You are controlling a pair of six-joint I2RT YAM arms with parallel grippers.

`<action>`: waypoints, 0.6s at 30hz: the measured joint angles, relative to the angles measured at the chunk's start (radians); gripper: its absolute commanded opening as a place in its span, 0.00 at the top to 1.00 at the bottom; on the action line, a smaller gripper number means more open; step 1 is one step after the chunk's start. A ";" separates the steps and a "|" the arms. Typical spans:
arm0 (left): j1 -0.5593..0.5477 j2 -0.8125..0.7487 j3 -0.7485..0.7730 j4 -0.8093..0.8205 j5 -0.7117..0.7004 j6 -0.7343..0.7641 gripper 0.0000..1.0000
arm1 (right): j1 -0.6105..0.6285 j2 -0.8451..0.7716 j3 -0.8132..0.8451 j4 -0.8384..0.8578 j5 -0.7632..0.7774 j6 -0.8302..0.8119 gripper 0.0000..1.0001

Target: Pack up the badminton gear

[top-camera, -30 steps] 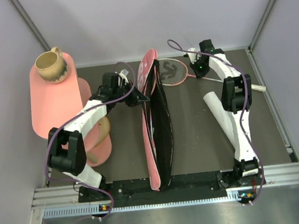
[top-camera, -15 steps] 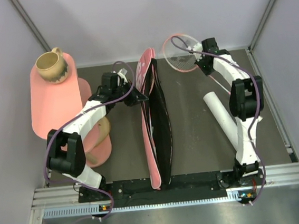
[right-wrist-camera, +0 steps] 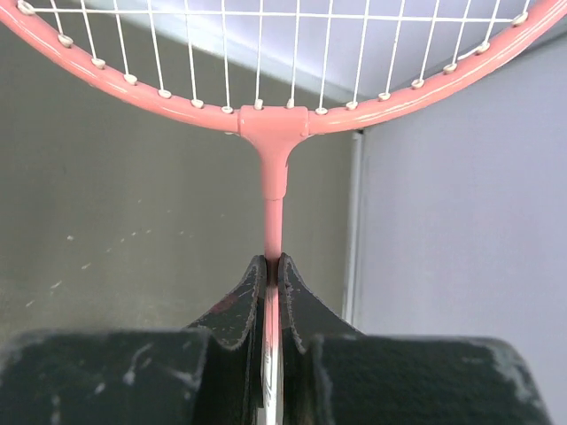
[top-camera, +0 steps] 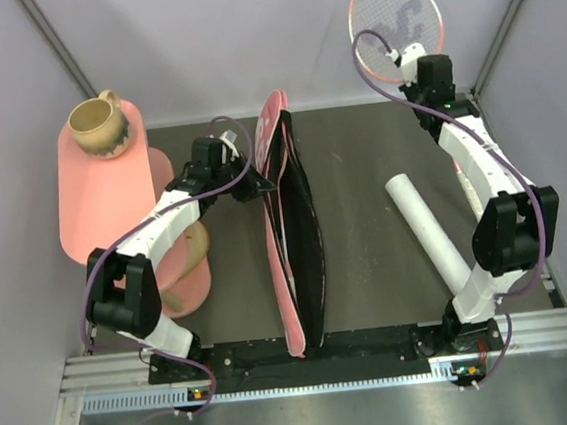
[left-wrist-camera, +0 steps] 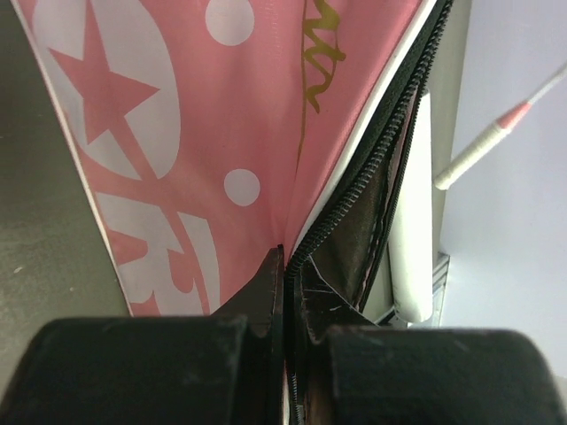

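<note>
Dark table, pink bag, white tube

The left arm and the right arm are built alike: slim white link shells are joined by bulky black joint housings. A purple cable is strung in loose loops along each arm, from the black base up to the back of the hand, where a small white fitting is seen. The left gripper and the right gripper are matte black. Their fingers are angular and taper to thin tips, with pale scuffs and flecks. Behind the fingers, a broad black block is shown blurred.
</note>
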 measured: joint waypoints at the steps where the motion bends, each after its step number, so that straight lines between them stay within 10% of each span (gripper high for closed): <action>1: 0.000 -0.004 0.001 -0.007 -0.012 -0.001 1.00 | 0.000 -0.018 0.000 0.007 0.010 0.003 1.00; 18: -0.028 -0.097 0.002 -0.074 -0.330 -0.111 1.00 | 0.054 -0.280 0.098 -0.030 -0.168 0.246 1.00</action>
